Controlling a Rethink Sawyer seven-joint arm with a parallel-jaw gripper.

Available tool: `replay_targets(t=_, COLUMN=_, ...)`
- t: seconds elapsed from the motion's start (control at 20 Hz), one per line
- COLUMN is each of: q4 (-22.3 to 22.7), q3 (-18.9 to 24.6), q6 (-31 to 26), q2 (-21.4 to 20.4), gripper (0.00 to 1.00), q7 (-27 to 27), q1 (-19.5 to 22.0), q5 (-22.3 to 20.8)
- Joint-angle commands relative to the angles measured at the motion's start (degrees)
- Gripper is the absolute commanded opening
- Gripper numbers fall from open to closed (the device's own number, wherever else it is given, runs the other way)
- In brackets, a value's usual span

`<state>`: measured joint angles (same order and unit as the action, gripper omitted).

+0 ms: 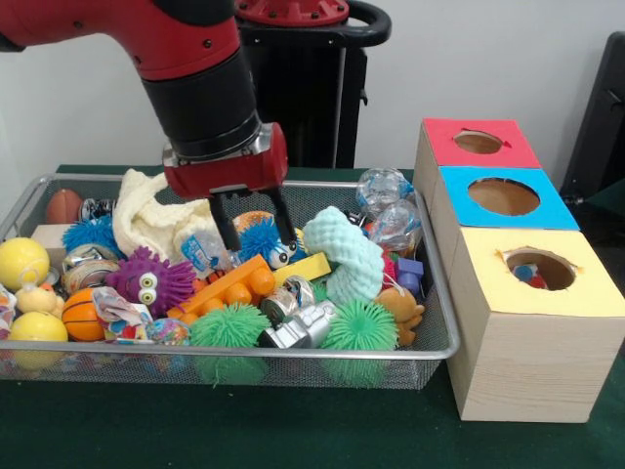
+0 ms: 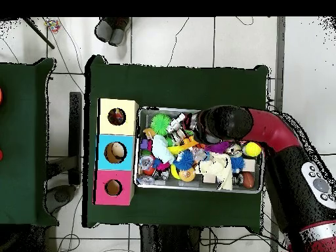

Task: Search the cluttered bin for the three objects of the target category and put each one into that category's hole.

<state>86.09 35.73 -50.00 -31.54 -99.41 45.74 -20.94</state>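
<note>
**Pincer hanging over the toy pile, nothing in it**

Green worktop (image 1: 293, 430) under everything, white wall behind. Landmark is the cluttered bin (image 1: 444, 322), a silver mesh basket stuffed with toys. Just beside its right end in the front view sits a row of three wooden boxes, and the yellow-faced one (image 1: 547, 293) is nearest the camera, with its ragged round hole (image 1: 539, 269) facing up and something colourful showing inside.

Over the front part of the bin, the red and black arm (image 1: 195, 78) comes down and the pincer (image 1: 256, 227) hangs with its two black fingers (image 1: 227, 223) spread apart, gripping nothing, nearer the front camera than a blue spiky ball (image 1: 260, 239).

One polka dot cloth bunch (image 1: 122, 318) lies at the bin's front left, beside an orange ball (image 1: 83, 315). Cream knitted cloth (image 1: 151, 220) sits toward the bin's back left.
</note>
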Motion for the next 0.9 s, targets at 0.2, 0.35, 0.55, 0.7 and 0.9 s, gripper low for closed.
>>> replay_targets(t=0.2, q4=-13.3, q3=2.0, q6=-11.4, q2=6.1, gripper=1.00, q7=19.7, q1=0.3, q5=-4.9)
replay_targets(t=0.35, q4=-15.6, q3=1.7, q6=-11.2, q2=7.5, gripper=1.00, q7=19.2, q1=-0.4, q5=-6.0)
replay_targets(t=0.55, q4=-15.5, q3=1.5, q6=-9.3, q2=7.8, gripper=1.00, q7=17.1, q1=-1.1, q5=-7.0)
replay_targets(t=0.7, q4=-11.7, q3=1.1, q6=-6.7, q2=5.8, gripper=1.00, q7=14.0, q1=-1.4, q5=-7.5)
replay_targets(t=0.9, q4=-5.8, q3=0.7, q6=-1.6, q2=3.5, gripper=1.00, q7=9.1, q1=-1.9, q5=-8.2)
